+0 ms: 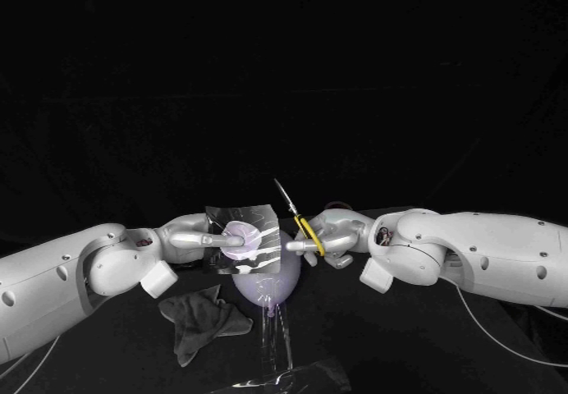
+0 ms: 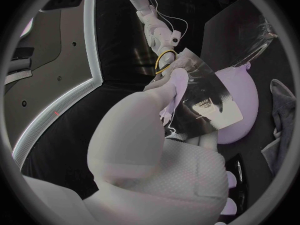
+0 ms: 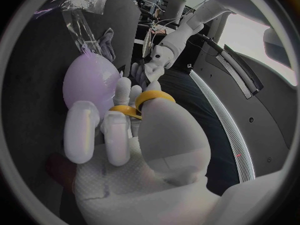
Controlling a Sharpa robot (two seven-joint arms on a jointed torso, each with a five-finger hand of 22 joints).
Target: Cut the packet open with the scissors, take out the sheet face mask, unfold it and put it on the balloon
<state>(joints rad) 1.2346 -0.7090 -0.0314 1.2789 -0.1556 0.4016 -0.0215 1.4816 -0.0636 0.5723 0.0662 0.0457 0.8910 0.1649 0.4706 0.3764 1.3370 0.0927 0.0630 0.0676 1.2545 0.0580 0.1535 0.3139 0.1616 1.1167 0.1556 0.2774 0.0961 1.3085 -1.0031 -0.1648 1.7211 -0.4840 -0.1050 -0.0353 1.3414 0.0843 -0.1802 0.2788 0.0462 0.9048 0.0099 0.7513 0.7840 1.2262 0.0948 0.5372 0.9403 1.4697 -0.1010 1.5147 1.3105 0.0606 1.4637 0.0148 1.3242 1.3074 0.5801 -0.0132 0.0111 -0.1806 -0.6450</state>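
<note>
We see the packet (image 1: 244, 220) held just over the balloon (image 1: 267, 285), between the two hands. The left hand (image 1: 203, 240) grasps it with its fingers. Just beside, the right hand (image 1: 337, 235) grips the scissors (image 1: 305, 229) by the yellow handles, blades pointing up. A grey cloth (image 1: 199, 320) lies near the balloon.

Black table (image 1: 409, 349) bears a grey cloth (image 1: 199, 322) (crumpled) and clear stand (image 1: 294, 377).

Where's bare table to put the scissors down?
Bare table lies between the balloon and the right arm, toward the near edge. The middle is crowded: left hand with packet, right hand with scissors, grey cloth left of the balloon.
</note>
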